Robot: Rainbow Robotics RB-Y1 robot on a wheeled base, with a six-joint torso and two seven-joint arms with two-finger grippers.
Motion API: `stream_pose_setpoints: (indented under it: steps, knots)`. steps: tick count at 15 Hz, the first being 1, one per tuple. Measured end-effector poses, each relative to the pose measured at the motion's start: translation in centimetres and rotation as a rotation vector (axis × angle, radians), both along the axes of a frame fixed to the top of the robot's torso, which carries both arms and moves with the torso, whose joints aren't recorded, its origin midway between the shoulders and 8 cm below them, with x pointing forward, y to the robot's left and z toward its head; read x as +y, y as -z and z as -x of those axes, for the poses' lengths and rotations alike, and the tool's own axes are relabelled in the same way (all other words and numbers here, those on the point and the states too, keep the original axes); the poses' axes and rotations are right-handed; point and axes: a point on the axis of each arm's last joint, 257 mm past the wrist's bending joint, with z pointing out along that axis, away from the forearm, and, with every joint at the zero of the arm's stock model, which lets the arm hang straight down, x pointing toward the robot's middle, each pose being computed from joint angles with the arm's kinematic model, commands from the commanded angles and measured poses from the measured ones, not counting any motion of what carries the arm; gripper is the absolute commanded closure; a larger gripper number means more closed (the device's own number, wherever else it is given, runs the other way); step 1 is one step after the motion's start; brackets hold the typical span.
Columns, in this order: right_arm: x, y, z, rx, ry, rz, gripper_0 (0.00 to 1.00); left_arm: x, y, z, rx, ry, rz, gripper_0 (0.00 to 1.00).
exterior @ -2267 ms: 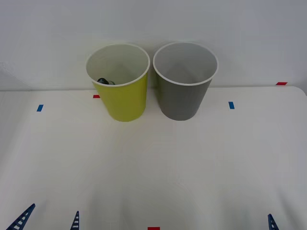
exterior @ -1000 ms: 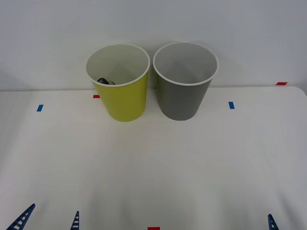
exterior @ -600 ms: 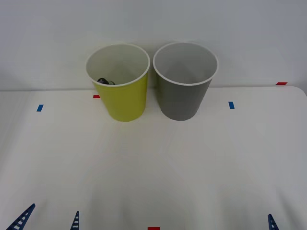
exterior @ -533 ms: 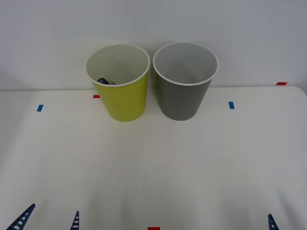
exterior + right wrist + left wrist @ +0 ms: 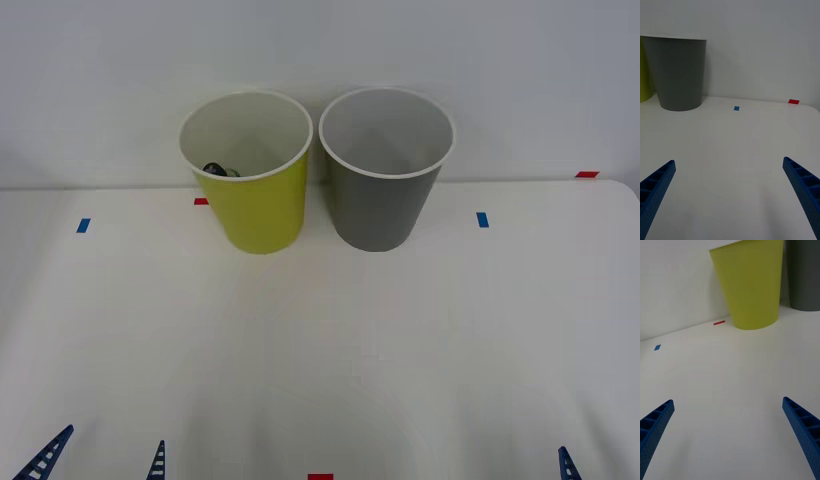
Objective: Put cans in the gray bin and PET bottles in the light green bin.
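Blue ribbed tapered pincer fingers (image 5: pixel 801 427)

Light green bin (image 5: pixel 258 205) beside gray bin (image 5: pixel 382 200); a dark cap, perhaps the PET bottle (image 5: pixel 216 169), inside.

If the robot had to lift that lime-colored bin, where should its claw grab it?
Probably the white rim of the light green bin, nearest the robot, coming from above with one finger inside and one outside. The body is wide and tapered, likely too broad to span, and the gray bin crowds its right side. Both claws rest open at the near edge.
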Motion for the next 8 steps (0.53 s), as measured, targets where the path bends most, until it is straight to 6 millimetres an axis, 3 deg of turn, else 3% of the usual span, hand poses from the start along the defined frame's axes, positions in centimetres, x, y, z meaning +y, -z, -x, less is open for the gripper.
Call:
stream_pose_setpoints:
  steps: [8]
  knots:
    - [0.00, 0.00, 0.00, 0.000, 0.000, 0.000, 0.00, 0.00, 0.00, 0.00, 0.000, 0.000, 0.000, 0.00]
